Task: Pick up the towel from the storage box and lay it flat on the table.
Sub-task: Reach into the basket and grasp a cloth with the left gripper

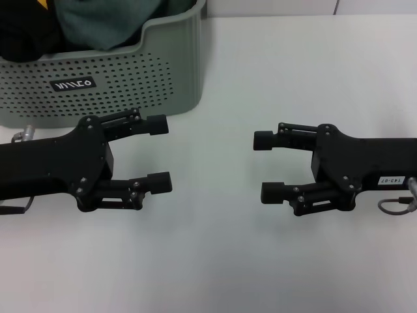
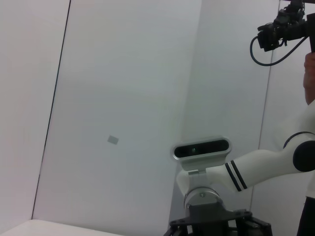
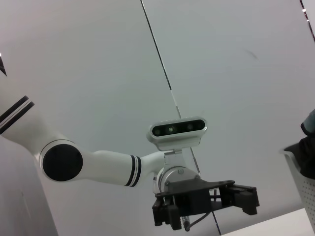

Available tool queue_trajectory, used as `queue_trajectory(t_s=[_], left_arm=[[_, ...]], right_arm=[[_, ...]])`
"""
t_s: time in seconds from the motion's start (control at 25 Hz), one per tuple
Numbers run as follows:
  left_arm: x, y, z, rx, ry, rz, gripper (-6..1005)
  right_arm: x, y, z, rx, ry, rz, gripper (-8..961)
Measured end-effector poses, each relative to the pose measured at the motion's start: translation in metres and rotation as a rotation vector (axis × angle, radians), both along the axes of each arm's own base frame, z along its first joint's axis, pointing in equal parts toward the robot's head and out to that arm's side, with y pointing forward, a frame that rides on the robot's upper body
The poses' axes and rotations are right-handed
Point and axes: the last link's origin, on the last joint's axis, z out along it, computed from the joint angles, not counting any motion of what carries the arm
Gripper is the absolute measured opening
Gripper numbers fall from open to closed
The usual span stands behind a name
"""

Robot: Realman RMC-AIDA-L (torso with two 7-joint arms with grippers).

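We hold the left pincer (image 1: 161,152) and right pincer (image 1: 267,166) released, facing each other at mid-frame above the tabletop (image 1: 215,261). The towel (image 1: 104,19) sits bunched in the storage box (image 1: 111,85) at upper left, not yet grasped.

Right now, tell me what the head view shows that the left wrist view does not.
Only the head view shows the storage box with the towel inside and the left tool with its fingers spread, empty, just in front of the box. Only the left wrist view shows the wall panels, a camera on the right arm's wrist and a hanging black cable. Both share the right tool, open in the head view, barely visible at the wrist view's edge.
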Motion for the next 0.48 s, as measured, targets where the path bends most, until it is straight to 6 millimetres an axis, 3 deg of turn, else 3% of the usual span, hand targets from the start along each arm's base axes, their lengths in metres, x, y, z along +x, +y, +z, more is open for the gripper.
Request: queue_trajectory(t_s=[0.48], left_arm=[[0.0018, 0.0014, -0.0010, -0.001, 0.001, -0.006, 855]], right_arm=[[0.0016, -0.0017, -0.0008, -0.001, 0.001, -0.006, 872]])
